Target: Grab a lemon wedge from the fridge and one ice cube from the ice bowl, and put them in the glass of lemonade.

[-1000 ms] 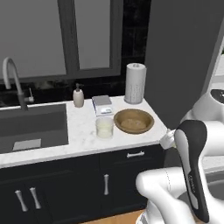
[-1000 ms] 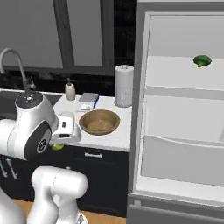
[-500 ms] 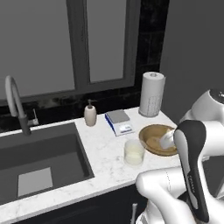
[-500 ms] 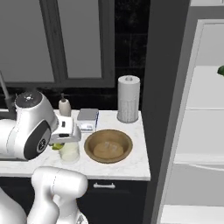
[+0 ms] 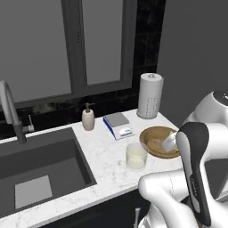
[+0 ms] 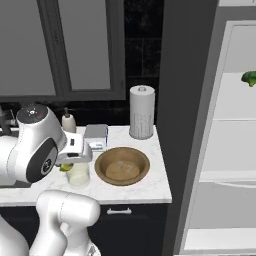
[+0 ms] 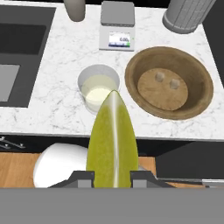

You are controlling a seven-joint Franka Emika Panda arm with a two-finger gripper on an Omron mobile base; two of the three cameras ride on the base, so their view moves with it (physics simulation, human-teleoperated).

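Carrying the wedge [image 7: 112,140] to the glass [image 7: 99,87] is the step in hand, and the hand [image 7: 112,176] is clamped on it: in the hand view the two dark tips press the wedge's blunt end from either side, with its yellow-green point aimed up the picture toward the glass. The glass stands on the white marble desk [image 7: 52,65], near the front edge, just beside the bowl [image 7: 169,82] and well in front of the small scale [image 7: 117,25]. In the right base view a bit of yellow-green shows under the hand [image 6: 70,162], just above the glass [image 6: 79,175], so the wedge looks close to over the rim but, by my reading, not yet centred on it. Doing this well means bringing the wedge's point squarely over the pale liquid before letting go, not over the rim's near wall, since a pointed piece that strikes the rim would likely tip outward onto the desk or off its edge. Lowering a little first should cut the drop and the splash; the glass is light-looking and could be nudged if a fingertip meets it, so the descent should stay inside the rim. The bowl sits on the fridge [image 6: 235,150] side of the glass, with two small pale lumps [image 7: 167,80] on its floor, probably ice cubes, so staying on this side of the desk after release keeps the next reach short.
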